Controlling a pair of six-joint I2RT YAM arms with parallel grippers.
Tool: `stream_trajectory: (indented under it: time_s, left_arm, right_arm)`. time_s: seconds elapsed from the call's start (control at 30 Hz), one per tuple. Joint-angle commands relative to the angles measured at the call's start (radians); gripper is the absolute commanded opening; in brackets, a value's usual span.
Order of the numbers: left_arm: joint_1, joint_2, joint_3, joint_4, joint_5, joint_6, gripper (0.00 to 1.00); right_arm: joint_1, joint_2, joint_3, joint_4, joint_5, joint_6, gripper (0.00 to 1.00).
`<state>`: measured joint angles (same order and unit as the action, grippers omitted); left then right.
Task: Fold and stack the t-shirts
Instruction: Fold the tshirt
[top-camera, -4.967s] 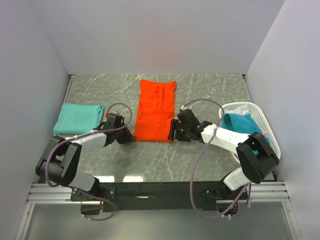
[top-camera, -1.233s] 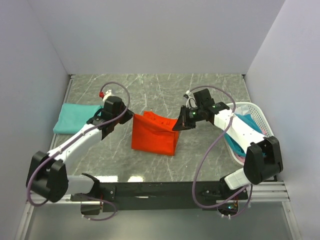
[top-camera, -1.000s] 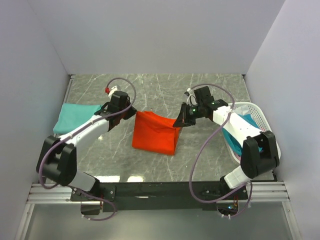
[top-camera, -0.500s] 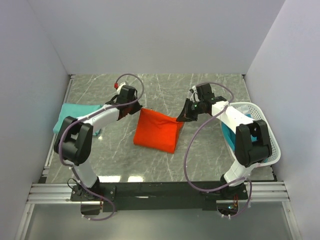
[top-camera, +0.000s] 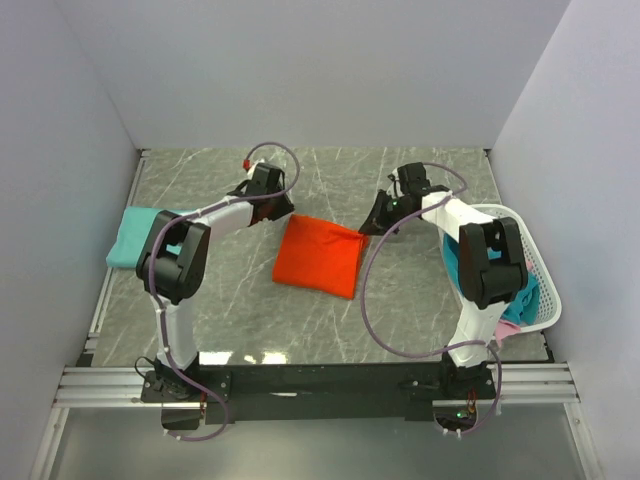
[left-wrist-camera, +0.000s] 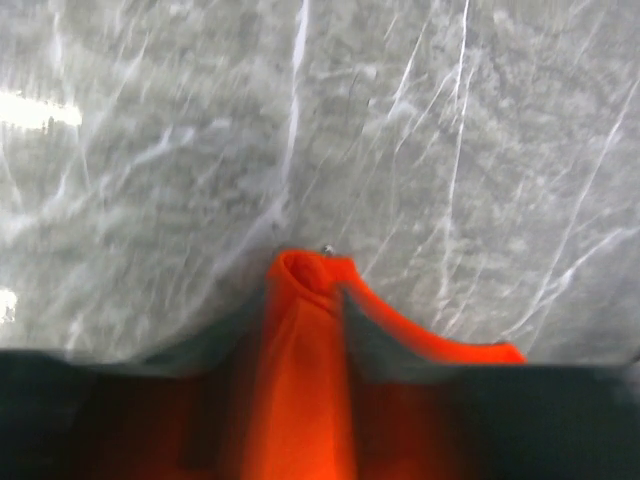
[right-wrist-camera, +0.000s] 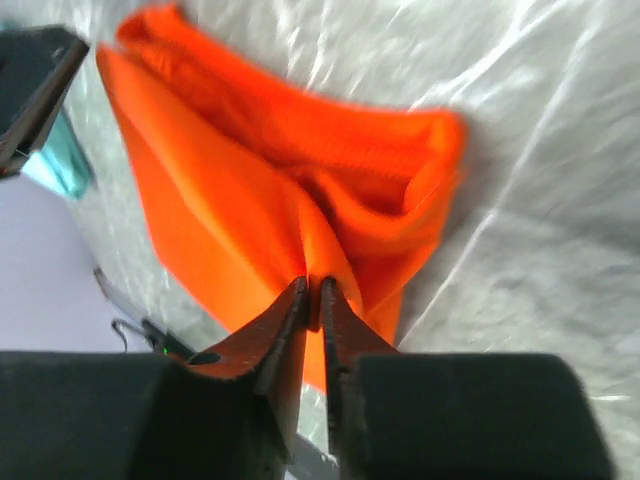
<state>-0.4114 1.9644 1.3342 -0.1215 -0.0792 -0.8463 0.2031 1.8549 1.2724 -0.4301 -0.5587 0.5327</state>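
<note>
Orange shirt (top-camera: 320, 256) lies doubled over in the middle of the table (top-camera: 230, 295), a puffy, slightly skewed rectangle. Left gripper (top-camera: 279, 212) is opening at its far-left corner, cloth bunched between the fingers; right gripper (top-camera: 372, 226) clamps the rumpled far-right corner.

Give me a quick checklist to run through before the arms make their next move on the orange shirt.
1. Left claw shut on a far corner of the orange t-shirt: not ok, it is opening.
2. Right claw shut on the other far corner: ok.
3. Shirt folded over on the table: ok.
4. Layers flat and even: not ok, the cloth bunches beside the right claw.
5. Folded teal t-shirt at the left, bare on top for stacking: ok.
6. Basket emptied: not ok, teal cloth and pink cloth are inside.
</note>
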Motion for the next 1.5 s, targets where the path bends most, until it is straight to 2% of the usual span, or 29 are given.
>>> stream_trajectory:
  time_s: [0.0,0.07,0.13,0.17,0.23,0.33,0.37,0.53,0.67,0.9,1.03,1.2,1.47]
  left_arm:
    - [0.011,0.027,0.092,-0.009,0.035,0.052,0.48]
    - [0.01,0.01,0.095,-0.012,0.029,0.058,0.77]
    - [0.01,-0.039,0.079,-0.014,0.018,0.059,0.95]
    - [0.008,-0.061,0.068,-0.01,0.018,0.061,0.99]
    - [0.003,-0.131,0.022,-0.004,0.015,0.056,1.0]
    - [-0.026,-0.227,-0.052,-0.015,-0.008,0.046,0.99]
    - [-0.05,-0.252,-0.072,-0.018,-0.017,0.033,0.99]
    - [-0.142,-0.427,-0.254,0.003,-0.054,-0.023,1.0]
    - [-0.175,-0.499,-0.385,0.08,-0.05,-0.085,1.0]
    - [-0.188,-0.47,-0.493,0.215,0.019,-0.074,0.99]
    - [-0.188,-0.441,-0.529,0.264,0.036,-0.062,1.0]
    - [-0.188,-0.404,-0.558,0.284,0.052,-0.056,1.0]
    - [-0.19,-0.368,-0.593,0.295,0.071,-0.079,0.99]
  right_arm:
    - [-0.024,0.016,0.097,0.011,0.057,0.0,0.33]
    - [-0.025,0.02,0.139,-0.036,0.127,-0.013,0.41]
    - [-0.022,0.003,0.163,-0.083,0.17,-0.023,0.47]
    - [-0.024,-0.009,0.163,-0.097,0.186,-0.025,0.5]
    - [-0.013,-0.078,0.122,-0.099,0.224,-0.025,0.67]
    - [0.019,-0.206,0.029,-0.073,0.246,-0.034,0.8]
    - [0.053,-0.235,0.006,-0.07,0.241,-0.037,0.82]
    - [0.174,-0.338,-0.123,0.007,0.177,-0.023,0.83]
    - [0.217,-0.297,-0.14,0.117,0.123,0.027,0.84]
    - [0.213,-0.134,-0.038,0.157,0.158,0.023,0.83]
    - [0.179,-0.028,0.083,0.09,0.213,0.02,0.82]
    - [0.157,0.059,0.108,0.082,0.252,0.015,0.82]
    - [0.131,0.171,0.096,0.129,0.192,0.016,0.82]
